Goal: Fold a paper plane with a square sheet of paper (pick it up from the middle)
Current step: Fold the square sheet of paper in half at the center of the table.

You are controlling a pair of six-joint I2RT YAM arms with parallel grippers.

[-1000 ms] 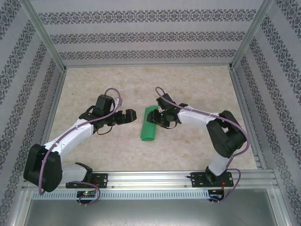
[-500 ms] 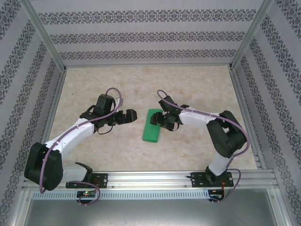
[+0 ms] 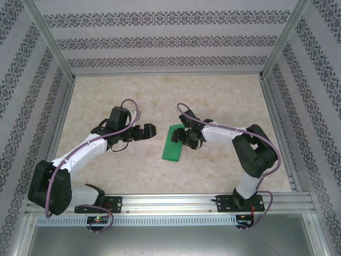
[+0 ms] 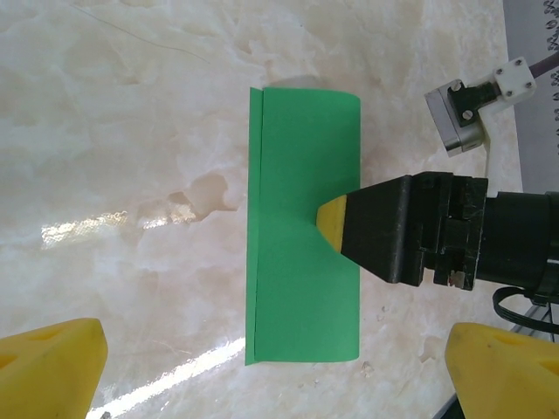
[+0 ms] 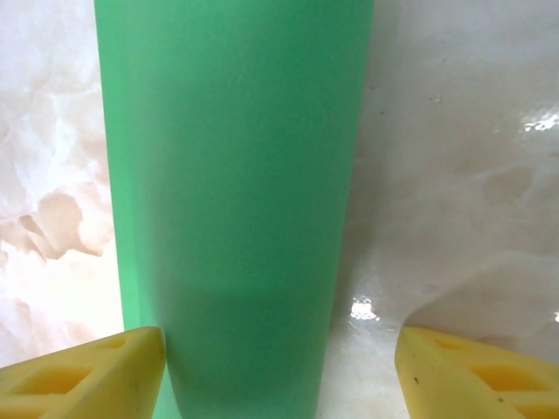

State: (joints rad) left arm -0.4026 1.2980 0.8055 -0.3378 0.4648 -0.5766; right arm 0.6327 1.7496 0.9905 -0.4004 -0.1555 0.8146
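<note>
Two arms lean inward over the marbled tabletop [image 3: 213,96] in the top external view, their heads facing each other across a narrow gap. Between them lies the square sheet of paper [image 3: 171,151], bright green and folded in half into a long strip, flat on the table and slightly slanted. The left gripper [image 3: 144,131] stands just beside the strip's far end, apart from it, with its fingers spread. The right gripper [image 3: 180,137] sits at the strip's right edge near the far end. From this height it is hard to tell whether it touches the paper.

From the left wrist, the strip runs up and down the picture. Its right side is a rounded fold, and a thin sliver of the lower layer peeks out along the left edge. One yellow fingertip [image 4: 330,223] of the right gripper overlaps the folded edge about halfway along. The left arm's own yellow fingertips [image 4: 48,367] sit in the two bottom corners, wide apart and clear of the paper.

From the right wrist, the green strip runs straight away between that gripper's two yellow fingertips [image 5: 87,371]. They are spread wider than the strip. The left one overlaps the strip's edge and the right one is off it, over bare marble, so nothing is pinched.
</note>
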